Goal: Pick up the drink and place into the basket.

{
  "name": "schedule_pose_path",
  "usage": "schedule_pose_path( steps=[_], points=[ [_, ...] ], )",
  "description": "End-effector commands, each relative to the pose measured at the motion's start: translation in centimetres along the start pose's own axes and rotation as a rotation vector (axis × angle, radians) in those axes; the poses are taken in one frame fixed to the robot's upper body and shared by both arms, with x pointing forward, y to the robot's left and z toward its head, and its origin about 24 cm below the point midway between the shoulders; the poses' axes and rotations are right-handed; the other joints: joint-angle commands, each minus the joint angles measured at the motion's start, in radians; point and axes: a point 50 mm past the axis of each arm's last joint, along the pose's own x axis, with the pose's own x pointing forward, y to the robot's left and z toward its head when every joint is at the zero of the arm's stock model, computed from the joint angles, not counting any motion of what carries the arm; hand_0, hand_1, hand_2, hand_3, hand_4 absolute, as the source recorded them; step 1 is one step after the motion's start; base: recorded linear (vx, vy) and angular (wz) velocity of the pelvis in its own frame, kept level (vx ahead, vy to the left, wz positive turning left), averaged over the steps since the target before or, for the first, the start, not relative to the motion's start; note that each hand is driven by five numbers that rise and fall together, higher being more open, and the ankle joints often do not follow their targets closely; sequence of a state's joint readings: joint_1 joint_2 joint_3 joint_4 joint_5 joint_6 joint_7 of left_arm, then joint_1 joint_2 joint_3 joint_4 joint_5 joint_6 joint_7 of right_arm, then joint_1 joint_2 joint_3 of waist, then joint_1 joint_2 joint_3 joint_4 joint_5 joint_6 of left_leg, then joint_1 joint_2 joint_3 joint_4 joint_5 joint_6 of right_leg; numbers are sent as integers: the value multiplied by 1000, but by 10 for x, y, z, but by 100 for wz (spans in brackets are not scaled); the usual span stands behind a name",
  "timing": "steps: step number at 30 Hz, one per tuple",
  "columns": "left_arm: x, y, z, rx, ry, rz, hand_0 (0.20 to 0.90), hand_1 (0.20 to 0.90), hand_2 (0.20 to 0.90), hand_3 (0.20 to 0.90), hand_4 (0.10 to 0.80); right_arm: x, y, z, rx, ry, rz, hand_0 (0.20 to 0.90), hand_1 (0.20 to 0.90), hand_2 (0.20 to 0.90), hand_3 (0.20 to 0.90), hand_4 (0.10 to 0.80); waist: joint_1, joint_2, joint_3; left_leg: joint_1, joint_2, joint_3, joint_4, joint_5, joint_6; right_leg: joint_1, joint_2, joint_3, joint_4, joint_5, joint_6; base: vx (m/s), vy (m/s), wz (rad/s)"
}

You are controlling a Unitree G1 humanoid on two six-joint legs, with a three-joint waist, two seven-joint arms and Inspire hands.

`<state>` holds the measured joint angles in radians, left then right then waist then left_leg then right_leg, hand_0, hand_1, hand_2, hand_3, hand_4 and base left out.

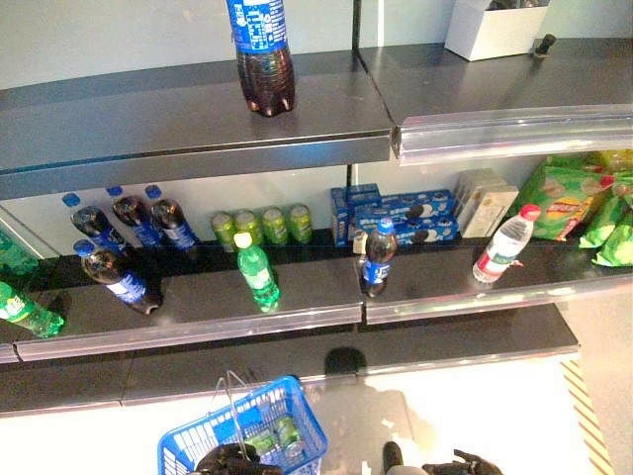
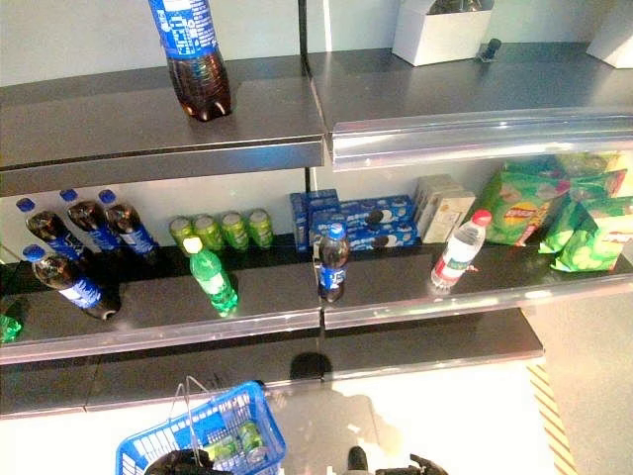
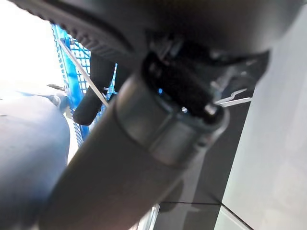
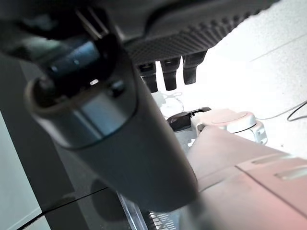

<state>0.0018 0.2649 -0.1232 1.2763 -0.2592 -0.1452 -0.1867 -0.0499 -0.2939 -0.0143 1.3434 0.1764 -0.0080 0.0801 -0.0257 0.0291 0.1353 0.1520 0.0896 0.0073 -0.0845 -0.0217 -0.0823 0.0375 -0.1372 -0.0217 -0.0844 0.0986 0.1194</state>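
While my left hand (image 1: 232, 460) holds the blue basket (image 1: 287, 411) by its handle, my empty, loose right hand (image 4: 170, 72) could knock the cola bottle (image 1: 376, 259) over when reaching.

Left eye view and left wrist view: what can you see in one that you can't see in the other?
Only the left eye view shows the shelves with their goods: the big cola bottle on top, the green bottle, the small cola bottle, the water bottle, and green cans inside the basket. Only the left wrist view shows the left hand up close, with dark fingers curled over the basket's thin wire handle. Both show the blue basket, held low by that hand.
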Motion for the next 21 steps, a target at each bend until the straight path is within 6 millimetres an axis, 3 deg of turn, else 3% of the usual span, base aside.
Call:
schedule_pose_path(
  steps=[1,3,8,11,15,21],
  points=[
    [2,17,67,-21,-263,34,300,300,300,200,100,0,-5,18,-12,-60,-20,900,900,900,900,800,31,-12,39,-113,-2,-15,20,31,29,-66,-26,0,151,-97,-4,-195,39,-4],
    [4,10,88,-29,-327,20,300,300,300,200,100,1,-2,39,4,-126,-18,900,900,900,900,800,36,-4,95,-177,0,-17,14,56,28,-130,-30,-9,148,-76,-7,-303,47,-2],
    [5,5,101,-27,-353,24,300,300,300,200,100,0,-2,55,39,-183,-28,900,900,900,900,800,44,2,155,-251,-6,-22,35,71,27,-192,-43,-23,157,-64,-7,-159,23,15],
    [4,6,107,-26,-375,25,300,300,300,200,100,-1,-5,69,55,-238,-31,900,900,900,900,800,47,-2,199,-341,-22,-38,146,57,27,-259,-59,-21,213,-62,-11,-208,7,4],
    [3,8,116,-37,-403,20,300,300,300,200,100,-4,-11,86,69,-299,-36,900,900,900,900,800,44,-14,245,-473,-52,-59,369,-8,27,-369,-83,-9,373,-100,-21,-168,18,4],
    [2,10,126,-42,-433,26,300,300,300,200,100,-6,-5,99,89,-361,-11,900,900,900,900,800,51,-31,256,-584,-47,-59,541,-84,32,-481,-89,3,556,-164,-29,-116,-21,1]
  ],
)
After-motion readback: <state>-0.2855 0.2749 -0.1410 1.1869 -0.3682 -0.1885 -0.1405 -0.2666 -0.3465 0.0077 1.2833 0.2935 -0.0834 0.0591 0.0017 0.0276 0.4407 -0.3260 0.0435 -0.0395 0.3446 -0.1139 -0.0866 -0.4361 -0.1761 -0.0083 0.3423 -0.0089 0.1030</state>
